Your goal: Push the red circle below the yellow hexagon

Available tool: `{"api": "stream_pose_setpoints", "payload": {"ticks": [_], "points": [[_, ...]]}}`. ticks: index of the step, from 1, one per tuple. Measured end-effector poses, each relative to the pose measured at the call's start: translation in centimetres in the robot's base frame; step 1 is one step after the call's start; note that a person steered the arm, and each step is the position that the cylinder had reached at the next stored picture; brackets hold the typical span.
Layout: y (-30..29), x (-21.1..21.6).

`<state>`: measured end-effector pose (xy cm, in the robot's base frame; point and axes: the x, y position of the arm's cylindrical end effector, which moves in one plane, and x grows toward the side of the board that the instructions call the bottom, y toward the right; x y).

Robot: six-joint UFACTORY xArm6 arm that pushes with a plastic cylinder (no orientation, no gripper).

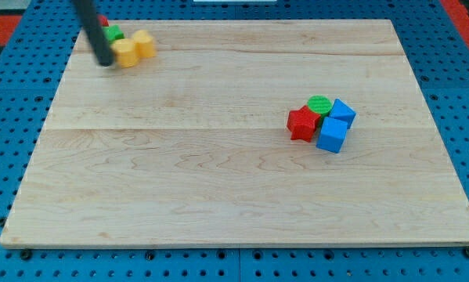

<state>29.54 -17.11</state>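
Since my tip [105, 62], a bare rod with no jaws, touches the yellow blocks [134, 48], they may scatter, hiding the red piece [102, 22] above.

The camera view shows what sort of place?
Probably a robot test bench: a pale wooden board lies on a blue perforated base, with small coloured blocks such as a blue cube, and my tip beside a yellow block.

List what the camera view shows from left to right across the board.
My tip → yellow blocks → red block → green circle → blue blocks. The red and green bits behind the rod overlap it, so I leave them out.
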Motion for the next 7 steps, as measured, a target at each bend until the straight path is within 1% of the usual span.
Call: {"api": "stream_pose_setpoints", "payload": {"ticks": [1, 2, 3, 4, 5, 7], "points": [[9.4, 0.0], [10.0, 1.7], [13.5, -1.4], [14.3, -9.6], [12.4, -10.3], [5.1, -10.3]]}}
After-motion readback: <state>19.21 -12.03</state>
